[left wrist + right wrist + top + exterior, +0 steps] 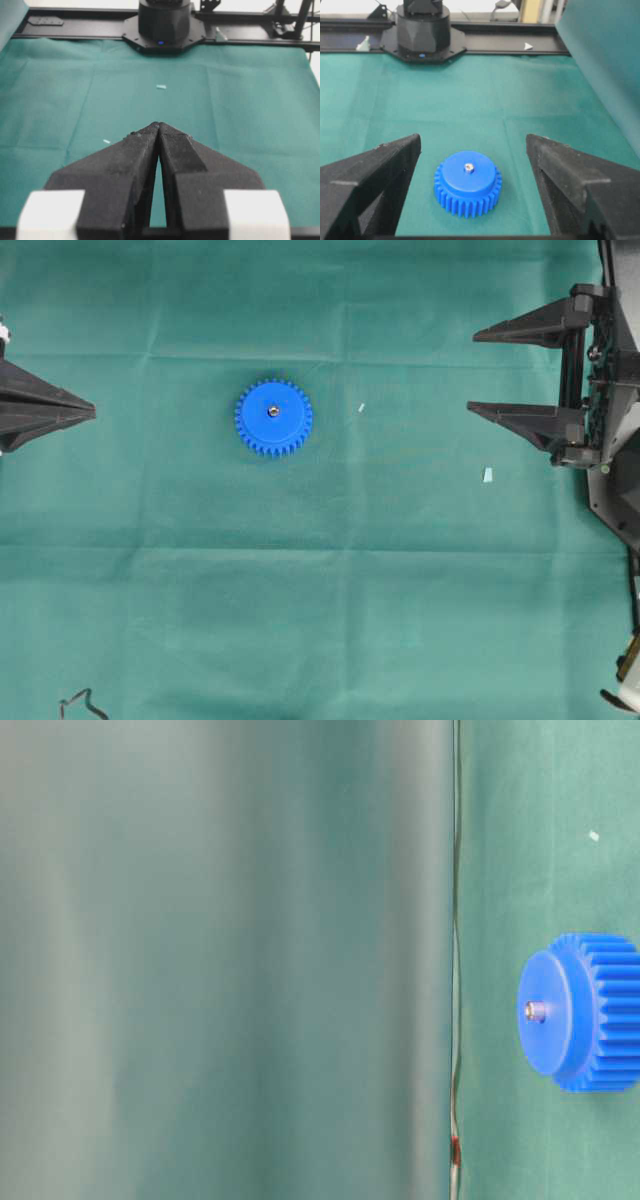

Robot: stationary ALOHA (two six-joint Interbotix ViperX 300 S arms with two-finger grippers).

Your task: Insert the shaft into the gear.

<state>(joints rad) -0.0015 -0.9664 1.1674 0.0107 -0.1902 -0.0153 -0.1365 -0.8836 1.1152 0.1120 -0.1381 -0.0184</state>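
Right pincer (472, 192) stands wide and empty, its black fingers well apart on either side of the gear (468, 183), short of it. Left pincer (160, 125) is pinched together on nothing, well off on the gear's other side. That blue gear lies flat on the green counter (400, 600), the shaft (273, 411) already standing in its centre hole. Both look rigid; the plastic likely light, its toothed rim the surest hold, while the polished pin would be slippery. Beyond the gear lie a white fleck (361, 407) and a pale blue chip (488, 475).
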